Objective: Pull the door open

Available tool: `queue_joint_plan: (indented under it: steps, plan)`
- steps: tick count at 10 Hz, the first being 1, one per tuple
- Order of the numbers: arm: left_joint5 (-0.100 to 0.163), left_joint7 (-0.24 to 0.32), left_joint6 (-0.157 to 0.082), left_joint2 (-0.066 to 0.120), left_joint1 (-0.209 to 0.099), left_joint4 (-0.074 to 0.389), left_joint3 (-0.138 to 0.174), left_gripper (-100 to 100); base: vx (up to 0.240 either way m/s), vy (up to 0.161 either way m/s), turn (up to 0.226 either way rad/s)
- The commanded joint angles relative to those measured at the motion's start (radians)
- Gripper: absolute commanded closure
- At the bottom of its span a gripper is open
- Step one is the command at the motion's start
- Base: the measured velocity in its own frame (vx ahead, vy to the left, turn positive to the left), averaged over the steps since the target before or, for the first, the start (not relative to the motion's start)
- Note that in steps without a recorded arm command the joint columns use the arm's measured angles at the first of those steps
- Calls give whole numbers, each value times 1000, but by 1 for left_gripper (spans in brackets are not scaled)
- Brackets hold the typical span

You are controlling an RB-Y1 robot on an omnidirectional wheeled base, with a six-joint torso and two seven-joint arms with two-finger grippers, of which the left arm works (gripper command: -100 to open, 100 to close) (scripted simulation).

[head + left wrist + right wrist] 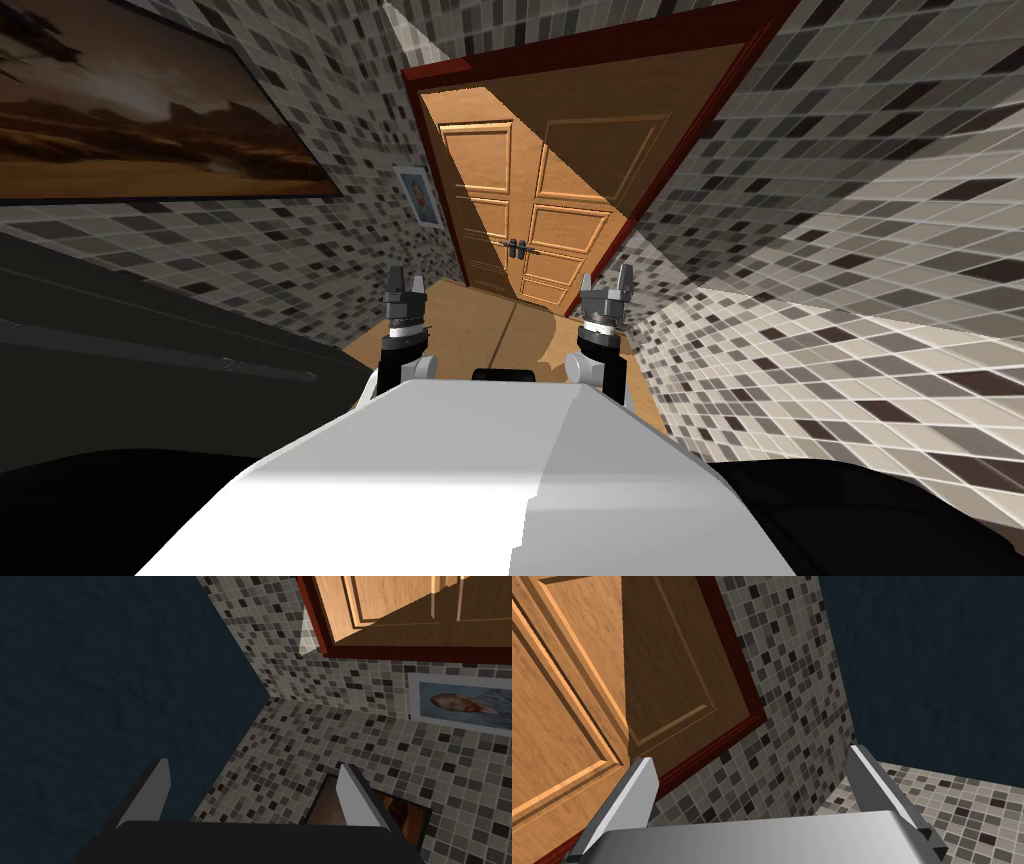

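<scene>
A panelled orange-brown wooden door (505, 190) in a dark red frame (720, 100) appears shut at the end of a narrow passage with grey mosaic-tiled walls (850, 200), well ahead of the robot. Its small dark handle (516, 249) sits at mid-height. The left gripper (406, 285) and right gripper (607, 283) are raised in front, fingers spread, holding nothing. The door is likely rigid and heavy on its hinges, and the handle is the place to grip.
</scene>
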Motion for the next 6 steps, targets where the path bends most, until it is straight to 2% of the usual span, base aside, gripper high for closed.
queue_joint_plan:
  steps: [1,6]
  plan:
    - [6,9,2,16,-14,29,0,-100,69,71,-122]
    - [28,43,7,70,-68,139,2,-100,130,-35,-71]
